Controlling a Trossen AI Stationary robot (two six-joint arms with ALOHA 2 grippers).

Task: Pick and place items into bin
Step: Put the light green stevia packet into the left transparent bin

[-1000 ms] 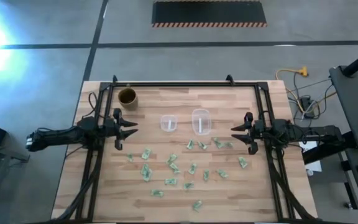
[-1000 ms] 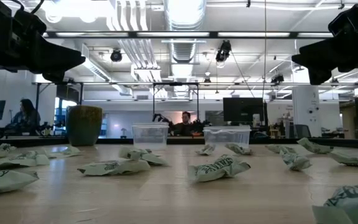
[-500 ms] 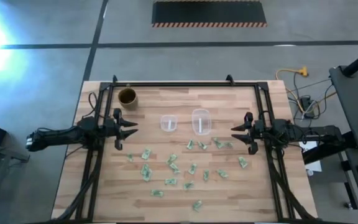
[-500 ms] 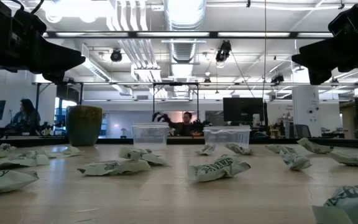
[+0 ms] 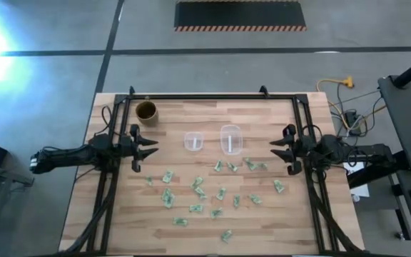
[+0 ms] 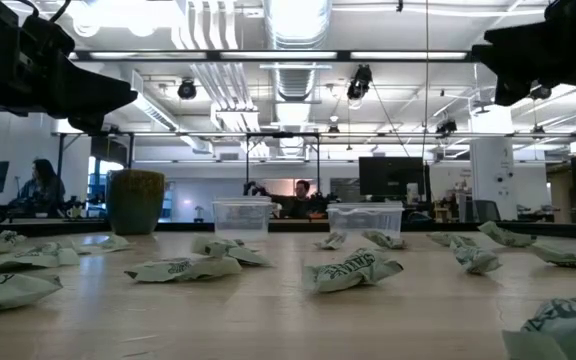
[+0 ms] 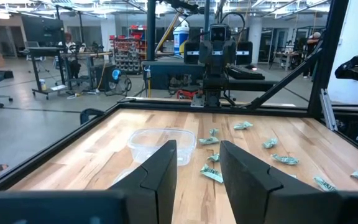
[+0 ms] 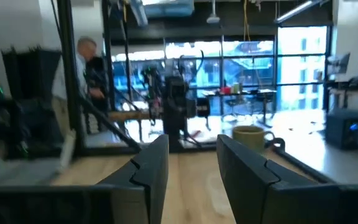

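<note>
Right gripper [image 5: 275,150], high view: sits drawn back slightly toward its own table edge since a moment ago, jaws parted, holding nothing. Items [image 5: 198,189] lie scattered ahead of it and off to one side, some close together, none inside either clear tub [image 5: 231,138]. Left gripper [image 5: 153,150] opposite: unmoved, parted, empty.

Low view: shows right gripper [image 6: 528,50] risen higher above the items.

Left wrist view: frames a tub and items beyond spread fingers [image 7: 160,168].

Right wrist view: looks level across; no items seen.

Suggests no pick begun yet; whole task outstanding.
</note>
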